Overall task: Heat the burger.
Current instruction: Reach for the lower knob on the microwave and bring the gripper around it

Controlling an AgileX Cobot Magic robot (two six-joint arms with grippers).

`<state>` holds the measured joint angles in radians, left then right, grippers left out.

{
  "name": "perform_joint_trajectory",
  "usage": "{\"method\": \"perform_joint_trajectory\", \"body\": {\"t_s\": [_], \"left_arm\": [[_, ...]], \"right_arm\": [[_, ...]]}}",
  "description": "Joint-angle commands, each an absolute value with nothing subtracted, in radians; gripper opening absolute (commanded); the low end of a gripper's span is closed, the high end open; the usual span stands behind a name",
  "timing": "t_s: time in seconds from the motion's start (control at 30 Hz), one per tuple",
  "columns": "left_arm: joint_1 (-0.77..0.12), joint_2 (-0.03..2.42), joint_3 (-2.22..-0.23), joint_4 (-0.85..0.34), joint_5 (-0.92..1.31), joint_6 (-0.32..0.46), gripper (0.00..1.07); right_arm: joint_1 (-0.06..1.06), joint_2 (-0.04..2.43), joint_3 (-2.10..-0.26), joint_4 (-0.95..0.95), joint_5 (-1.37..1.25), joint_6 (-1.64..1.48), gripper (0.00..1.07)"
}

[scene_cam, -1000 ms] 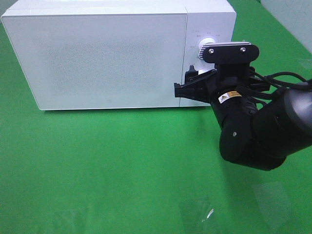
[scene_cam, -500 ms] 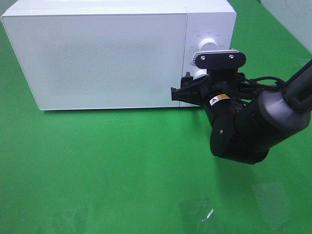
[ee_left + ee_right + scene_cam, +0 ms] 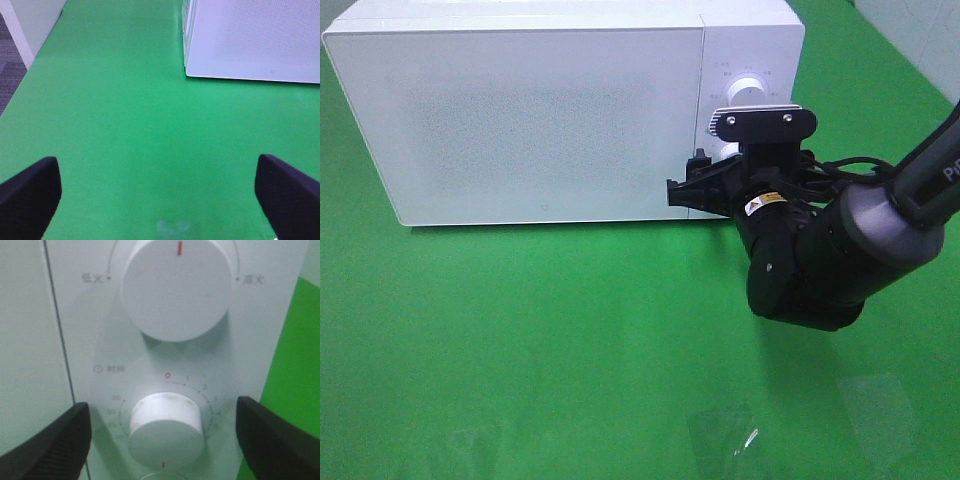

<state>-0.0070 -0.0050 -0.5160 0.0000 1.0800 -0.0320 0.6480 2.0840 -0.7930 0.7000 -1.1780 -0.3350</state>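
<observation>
The burger is out of view in every frame. The white microwave [image 3: 550,110] stands at the back with its door shut. My right gripper [image 3: 692,188] is up against its control panel [image 3: 750,60]. In the right wrist view, the right gripper [image 3: 165,440] is open. Its black fingers [image 3: 50,445] stand wide on either side of the lower timer knob [image 3: 165,427], with gaps to it. The upper power knob [image 3: 177,287] sits above, red mark up. My left gripper [image 3: 160,200] is open over bare green cloth, away from the microwave's corner [image 3: 250,40].
A green cloth [image 3: 540,340] covers the table in front of the microwave. The right arm's bulky black body [image 3: 830,260] hangs in front of the panel's lower right. A white wall edge [image 3: 30,25] borders the cloth in the left wrist view.
The right arm has shifted a little to the left, closer to the microwave's panel. Its jaws stay equally wide. The microwave has not moved.
</observation>
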Motion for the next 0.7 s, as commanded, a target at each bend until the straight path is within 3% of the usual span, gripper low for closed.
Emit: {"method": "perform_joint_trajectory", "body": {"t_s": [0.03, 0.7], "left_arm": [[-0.004, -0.021, -0.516, 0.0, 1.066, -0.029, 1.01], [-0.004, -0.021, -0.516, 0.0, 1.066, -0.029, 1.01]], "right_arm": [[0.631, 2.086, -0.806, 0.682, -1.174, -0.319, 0.76], [0.629, 2.117, -0.828, 0.663, -1.208, -0.33, 0.76]]}}
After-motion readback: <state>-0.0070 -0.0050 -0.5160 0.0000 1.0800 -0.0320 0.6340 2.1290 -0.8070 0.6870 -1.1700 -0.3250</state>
